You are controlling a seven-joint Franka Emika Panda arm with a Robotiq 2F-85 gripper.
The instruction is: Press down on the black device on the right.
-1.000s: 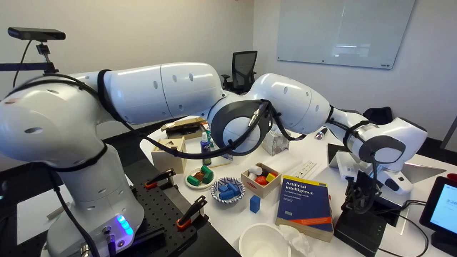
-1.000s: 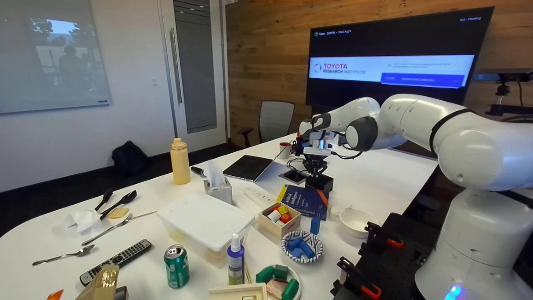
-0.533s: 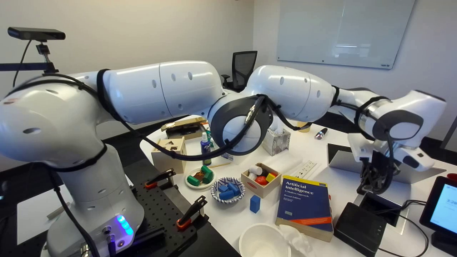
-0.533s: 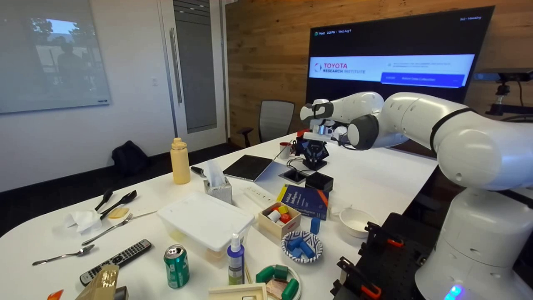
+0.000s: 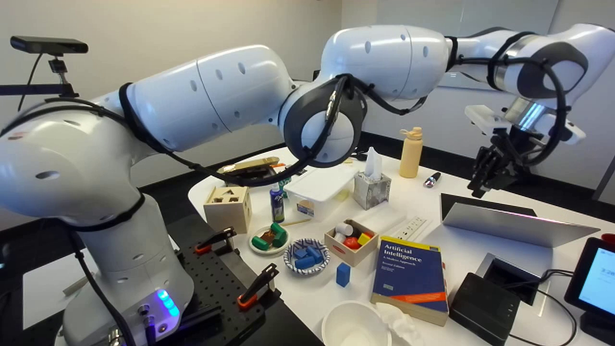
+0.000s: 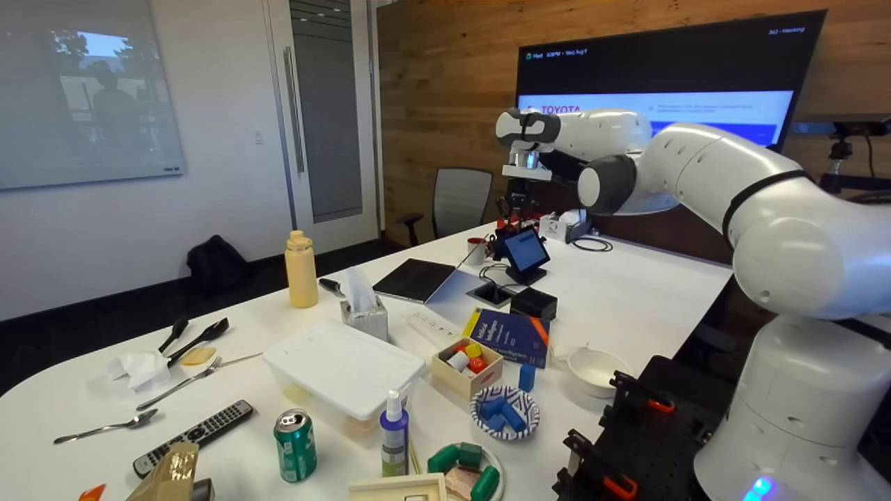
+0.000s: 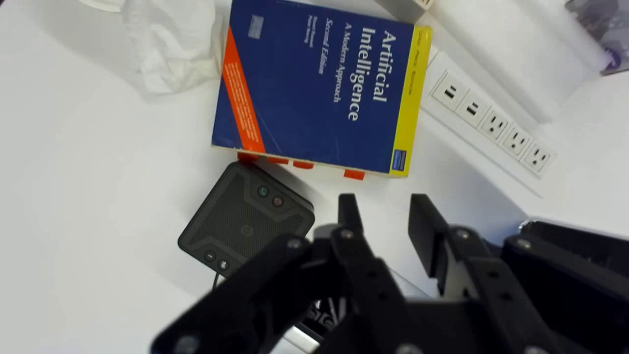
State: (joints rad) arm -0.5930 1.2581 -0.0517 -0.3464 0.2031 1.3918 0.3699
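My jaws hang apart and empty, high above the counter (image 7: 108, 191) and off the black device (image 7: 244, 216) just beside the book (image 7: 314, 88), so I judge the press likely done, with only parking next.

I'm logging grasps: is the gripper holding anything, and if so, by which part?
Nothing is held: the gripper is open, with only a gap between its jaws, and the black device sits on the table, apart from it.

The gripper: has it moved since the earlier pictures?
Yes, upward: in an exterior view, the gripper, down at the black device one second ago, now hangs clearly higher than this unmoved device.
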